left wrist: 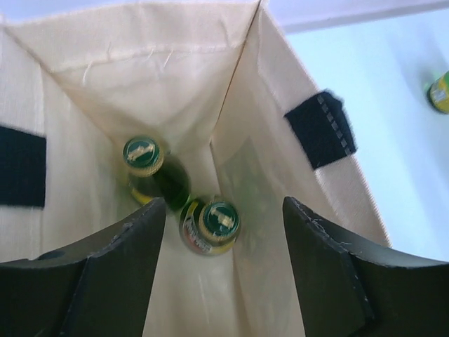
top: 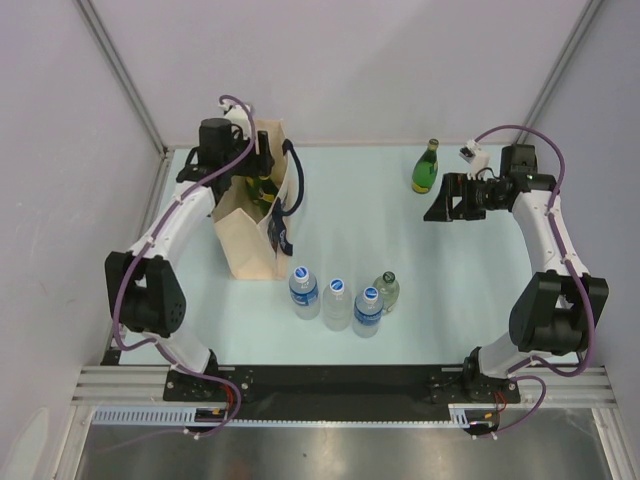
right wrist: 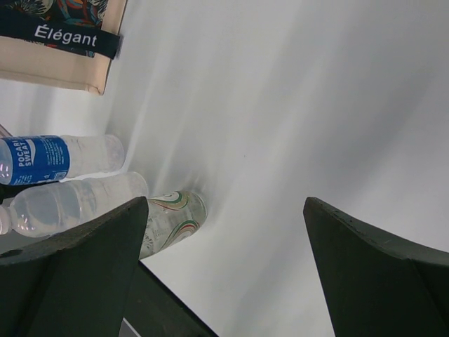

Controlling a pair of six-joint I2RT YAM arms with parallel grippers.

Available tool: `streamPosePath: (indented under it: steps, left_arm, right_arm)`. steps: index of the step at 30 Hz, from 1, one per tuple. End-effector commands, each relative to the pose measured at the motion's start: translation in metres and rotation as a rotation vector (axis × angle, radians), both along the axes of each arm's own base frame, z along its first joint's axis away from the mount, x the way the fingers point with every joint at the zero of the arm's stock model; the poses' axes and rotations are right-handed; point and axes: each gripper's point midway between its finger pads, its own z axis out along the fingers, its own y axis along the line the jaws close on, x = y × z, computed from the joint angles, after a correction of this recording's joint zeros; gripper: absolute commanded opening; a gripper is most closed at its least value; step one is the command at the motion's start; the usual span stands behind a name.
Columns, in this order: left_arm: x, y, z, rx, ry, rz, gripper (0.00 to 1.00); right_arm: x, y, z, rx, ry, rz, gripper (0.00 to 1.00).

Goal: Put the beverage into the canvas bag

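Note:
The beige canvas bag (top: 250,235) with navy handles stands upright at the left of the table. My left gripper (top: 252,165) hangs over its mouth. In the left wrist view it (left wrist: 224,207) is open, and its fingers touch nothing. Two green glass beverage bottles with green caps (left wrist: 144,156) (left wrist: 219,221) stand on the bag's floor (left wrist: 189,295) below it. Another green bottle (top: 427,167) stands at the far right of the table. Beside it, on the near side, my right gripper (top: 445,200) is open and empty (right wrist: 226,203).
A row of bottles stands at the table's front centre: three blue-capped water bottles (top: 304,292) (top: 337,303) (top: 368,310) and a clear green-capped bottle (top: 386,290). The right wrist view catches them at its left edge, with the bag's printed side (right wrist: 63,42) above.

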Motion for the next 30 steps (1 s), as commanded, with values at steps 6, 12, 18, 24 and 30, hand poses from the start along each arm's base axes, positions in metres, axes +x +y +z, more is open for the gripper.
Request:
streamPosePath:
  steps: [6,12,18,24,30]
  left_arm:
    - [-0.029,0.003,-0.013,0.065,0.149,0.049,0.73]
    - [-0.017,-0.008,-0.025,0.067,0.184,0.042,0.72]
    - [-0.003,-0.014,-0.034,0.087,0.226,0.049,0.66]
    - [0.001,-0.014,-0.047,0.109,0.258,0.063,0.57]
    - [-0.001,-0.017,-0.056,0.123,0.281,0.053,0.48]
  right_arm:
    - [0.002,0.008,0.011,0.009,-0.026,0.023,1.00]
    - [0.001,0.010,0.012,0.007,-0.027,0.027,1.00]
    - [-0.001,0.009,0.011,0.000,-0.028,0.026,1.00]
    - [-0.002,0.007,0.011,-0.001,-0.030,0.020,1.00]
    - [-0.001,0.007,0.011,0.002,-0.030,0.022,1.00]
